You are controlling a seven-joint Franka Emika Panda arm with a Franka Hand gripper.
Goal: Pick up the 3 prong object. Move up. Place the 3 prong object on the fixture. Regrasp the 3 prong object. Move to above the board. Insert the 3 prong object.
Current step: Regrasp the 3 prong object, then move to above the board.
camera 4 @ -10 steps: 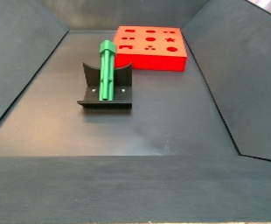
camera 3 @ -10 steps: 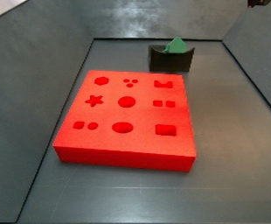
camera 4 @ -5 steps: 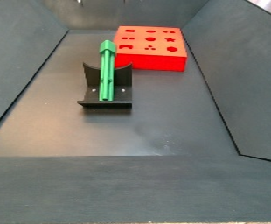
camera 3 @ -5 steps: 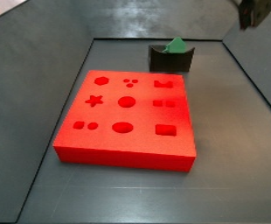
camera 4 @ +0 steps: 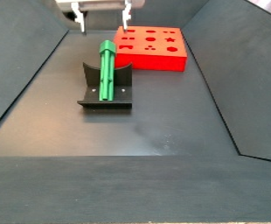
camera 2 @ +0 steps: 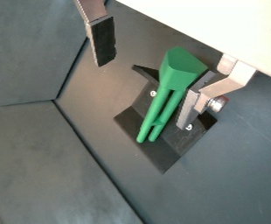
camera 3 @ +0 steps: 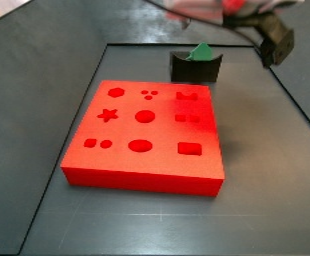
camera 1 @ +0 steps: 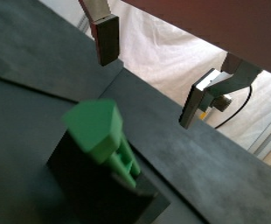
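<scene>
Gripper (camera 4: 100,19) spread, empty, above the 3 prong object (camera 4: 107,69).
The peg lies lengthwise along the fixture (camera 4: 107,89), prongs (camera 2: 149,133) away from the gripper fingers (camera 2: 101,39).

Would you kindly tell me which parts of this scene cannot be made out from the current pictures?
- Gripper: in a side view the frame's top edge cuts off everything above the open jaws; in another side view it is a motion-blurred smear.
- 3 prong object: its prong tips are hidden in a side view, by its head and the fixture.
- Fixture: its notch is hidden by its own body in a side view.
- Board: its cut-outs are out of view in both wrist views.
</scene>
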